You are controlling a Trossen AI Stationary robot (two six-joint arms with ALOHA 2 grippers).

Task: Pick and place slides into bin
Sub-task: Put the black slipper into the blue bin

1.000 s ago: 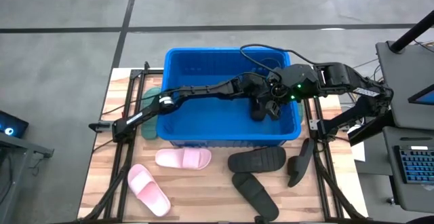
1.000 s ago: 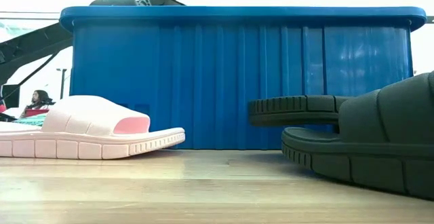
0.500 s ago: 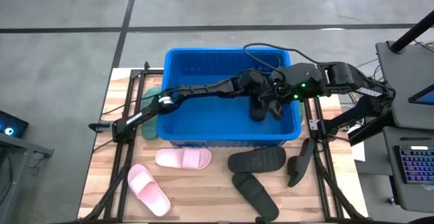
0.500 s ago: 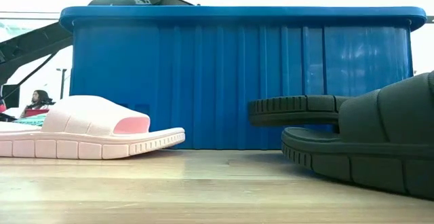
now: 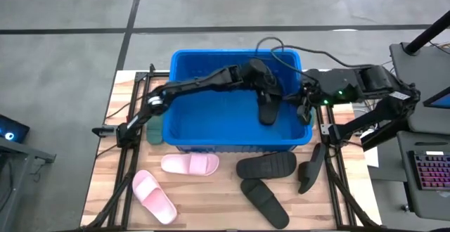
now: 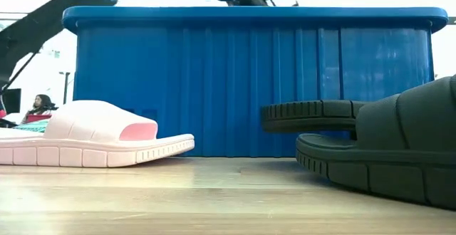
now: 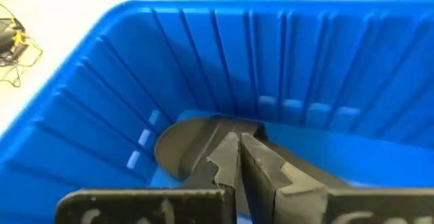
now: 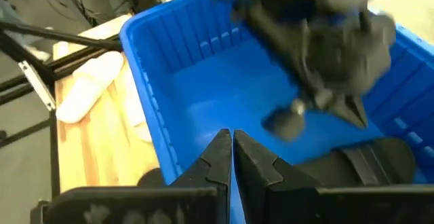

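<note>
The wooden table (image 5: 211,190) carries the blue bin (image 5: 211,119) at its centre toward 12 o'clock; in the low view the bin's ribbed wall (image 6: 249,85) fills the background. The left arm (image 5: 190,88) reaches from 9 o'clock across the bin, its left gripper (image 5: 271,84) hanging over the bin's 3 o'clock half, fingers (image 7: 227,159) pressed together on nothing. The right gripper (image 5: 304,102) sits at the bin's 3 o'clock rim, its fingers (image 8: 220,156) likewise closed and empty. One black slide (image 5: 268,110) lies inside the bin, beneath the left gripper, with its toe end seen past the fingers in the left wrist view (image 7: 183,139). On the table at 6 o'clock of the bin lie two more black slides (image 5: 266,165) (image 5: 264,198), a third black one (image 5: 311,167) standing on edge at 4 o'clock. Two pink slides (image 5: 190,164) (image 5: 154,196) lie at 7 o'clock. A green slide (image 5: 156,123) shows at the bin's 9 o'clock wall, mostly hidden.
</note>
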